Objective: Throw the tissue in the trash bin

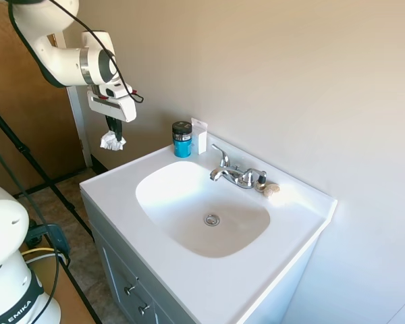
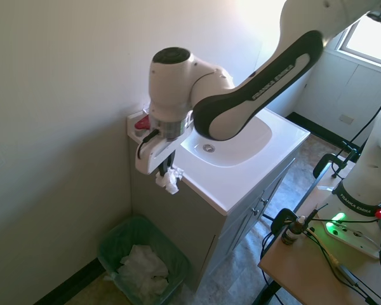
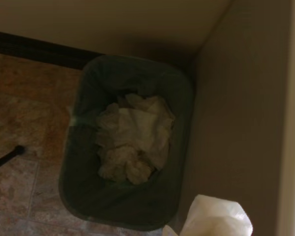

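The white Franka arm's two-finger gripper (image 1: 113, 140) hangs past the side edge of the white sink vanity (image 1: 108, 185), its jaws clenched on the small white wrinkly wad of tissue (image 1: 111, 141), which dangles from the fingertips in mid-air, clear of the countertop. The hold looks chosen for a plain drop: the fingers point downward, so opening them should be enough to let the soft paper fall. In the second exterior view the tissue (image 2: 168, 180) sits high above the dark green plastic-lined trash bin (image 2: 111, 240), which stands on the floor in the corner between the beige wall and the vanity's side panel and already holds a heap of crumpled white paper (image 2: 141, 272). The wrist view looks straight down on the bin (image 3: 73, 196), with the tissue (image 3: 214, 219) showing at the frame's edge toward the cabinet side, so I judge the gripper to be above the bin's cabinet-side rim rather than its middle; a light wad released here might brush the panel or catch the rim. There is open air on the wall side for a short shift toward the bin's centre, and room to descend, with the vanity edge the nearest obstacle. The blue jar with a black lid (image 1: 182, 140) on the counter stands well apart from the gripper.
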You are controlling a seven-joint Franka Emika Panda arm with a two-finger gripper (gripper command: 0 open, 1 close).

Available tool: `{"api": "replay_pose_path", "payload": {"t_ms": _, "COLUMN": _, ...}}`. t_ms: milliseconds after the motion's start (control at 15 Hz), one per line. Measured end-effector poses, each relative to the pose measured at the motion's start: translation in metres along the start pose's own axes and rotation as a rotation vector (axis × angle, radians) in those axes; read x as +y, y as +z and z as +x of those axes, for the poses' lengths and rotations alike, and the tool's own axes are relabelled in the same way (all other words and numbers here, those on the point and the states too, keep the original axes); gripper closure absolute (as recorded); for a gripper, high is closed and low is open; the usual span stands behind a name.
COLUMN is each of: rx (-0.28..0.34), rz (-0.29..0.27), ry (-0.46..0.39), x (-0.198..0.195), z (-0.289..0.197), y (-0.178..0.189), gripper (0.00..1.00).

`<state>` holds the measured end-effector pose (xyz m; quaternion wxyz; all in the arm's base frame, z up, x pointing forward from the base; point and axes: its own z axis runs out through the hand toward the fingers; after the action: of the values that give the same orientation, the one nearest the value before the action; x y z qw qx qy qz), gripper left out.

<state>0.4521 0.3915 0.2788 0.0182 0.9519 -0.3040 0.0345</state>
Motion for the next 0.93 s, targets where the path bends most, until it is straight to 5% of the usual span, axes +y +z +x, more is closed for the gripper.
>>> {"api": "replay_pose_path", "payload": {"t_ms": 400, "rx": -0.014, "rz": -0.038, "ry": -0.009, "x": -0.049, "z": -0.003, "y": 0.044, "gripper": 0.0}}
{"api": "replay_pose_path", "payload": {"t_ms": 600, "rx": -0.003, "rz": -0.089, "ry": -0.015, "x": -0.047, "z": -0.006, "y": 0.047, "gripper": 0.0}}
{"api": "replay_pose_path", "payload": {"t_ms": 933, "rx": 0.005, "rz": -0.09, "ry": -0.023, "x": -0.055, "z": -0.013, "y": 0.038, "gripper": 0.0}}
